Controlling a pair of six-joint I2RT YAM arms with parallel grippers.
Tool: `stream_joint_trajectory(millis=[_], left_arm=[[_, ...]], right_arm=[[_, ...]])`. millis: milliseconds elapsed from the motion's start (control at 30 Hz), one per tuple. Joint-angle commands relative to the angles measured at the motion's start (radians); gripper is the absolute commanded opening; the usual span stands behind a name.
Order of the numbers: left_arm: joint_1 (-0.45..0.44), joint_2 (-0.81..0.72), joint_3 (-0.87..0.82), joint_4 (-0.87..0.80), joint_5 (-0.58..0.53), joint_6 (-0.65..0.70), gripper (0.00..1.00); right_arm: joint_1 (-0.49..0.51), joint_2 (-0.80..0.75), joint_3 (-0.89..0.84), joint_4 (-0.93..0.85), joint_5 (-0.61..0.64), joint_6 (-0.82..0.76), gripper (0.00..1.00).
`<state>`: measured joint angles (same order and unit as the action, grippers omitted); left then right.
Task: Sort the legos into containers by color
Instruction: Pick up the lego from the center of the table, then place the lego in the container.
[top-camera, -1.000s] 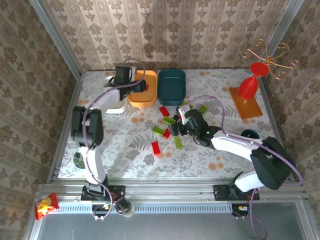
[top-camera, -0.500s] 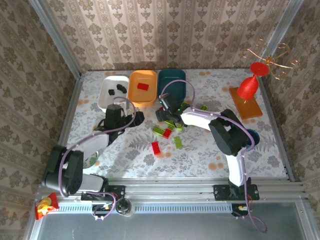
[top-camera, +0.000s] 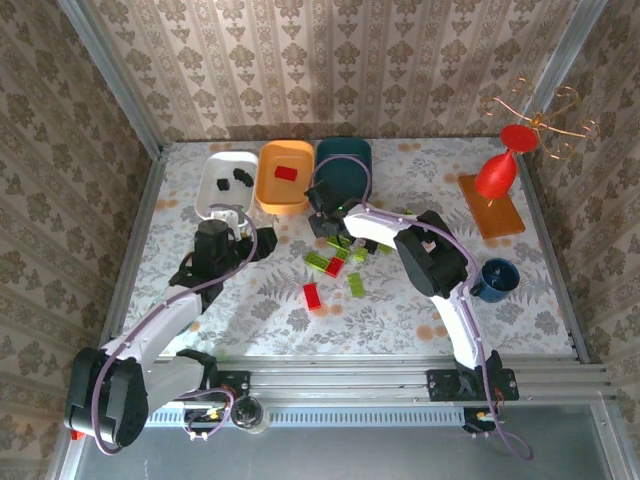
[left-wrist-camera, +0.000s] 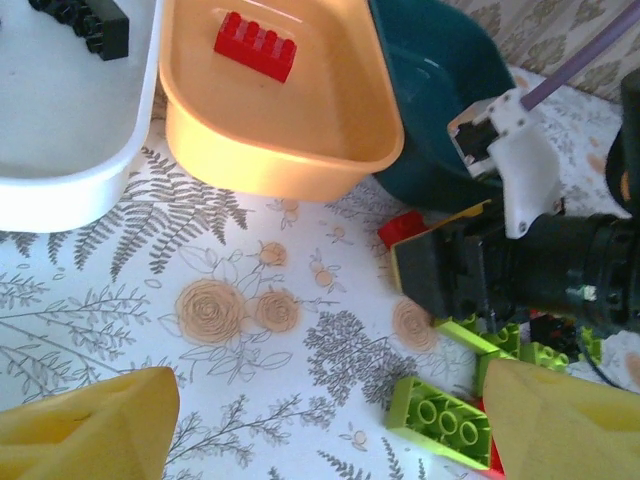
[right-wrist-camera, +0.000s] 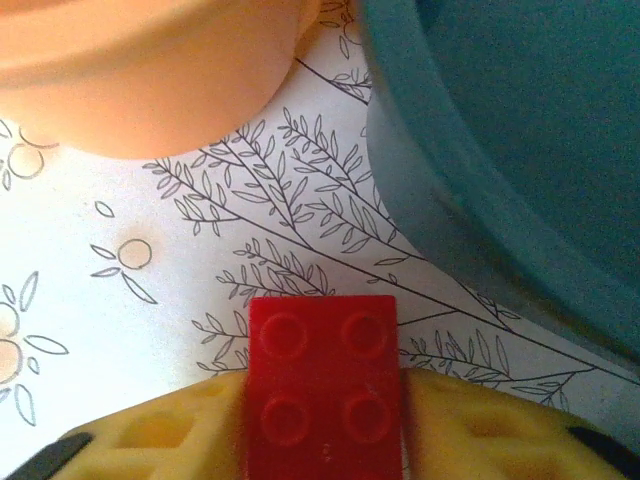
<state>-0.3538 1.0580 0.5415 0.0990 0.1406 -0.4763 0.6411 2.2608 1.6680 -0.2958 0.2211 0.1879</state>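
Right end effector pinching red brick by its near end | orange tray ahead-left, teal tray ahead-right | left end effector spread | we fear shallow grip lets it pivot out on lift

1. The flower-printed table lay under both sets of jaws.
2. A dark blue cup stood well right of the right jaws, nearer the front edge.
3. A red goblet stood on an orange board, far right of the right jaws.
4. A gold wire ornament rose beyond the goblet.
5. Patterned wallpaper stood behind both jaws.
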Motion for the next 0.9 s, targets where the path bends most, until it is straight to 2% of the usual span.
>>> stream_joint_trajectory(millis=[0,200,333,433,667,867], left_arm=[[-0.001,-0.011,0.001,-0.026,-0.018,0.057,0.81],[0.051,-0.028,-0.014,-0.039,-0.026,0.090,0.82],[0.075,-0.055,-0.052,-0.005,-0.029,0.083,0.84],[0.081,-0.058,-0.060,0.012,0.003,0.074,0.85],[0.082,-0.066,-0.060,0.010,0.029,0.076,0.85],[0.080,-0.086,-0.063,0.004,0.028,0.081,0.85]], right_arm=[[0.000,0.023,0.031,-0.032,-0.060,-0.024,0.37],[0.015,-0.106,-0.044,0.059,-0.304,-0.019,0.29],[0.012,-0.259,-0.153,0.168,-0.389,0.019,0.30],[0.006,-0.282,-0.138,0.222,-0.407,0.030,0.30],[-0.013,-0.111,0.104,0.226,-0.310,0.030,0.31],[-0.025,0.146,0.445,0.152,-0.258,0.046,0.31]])
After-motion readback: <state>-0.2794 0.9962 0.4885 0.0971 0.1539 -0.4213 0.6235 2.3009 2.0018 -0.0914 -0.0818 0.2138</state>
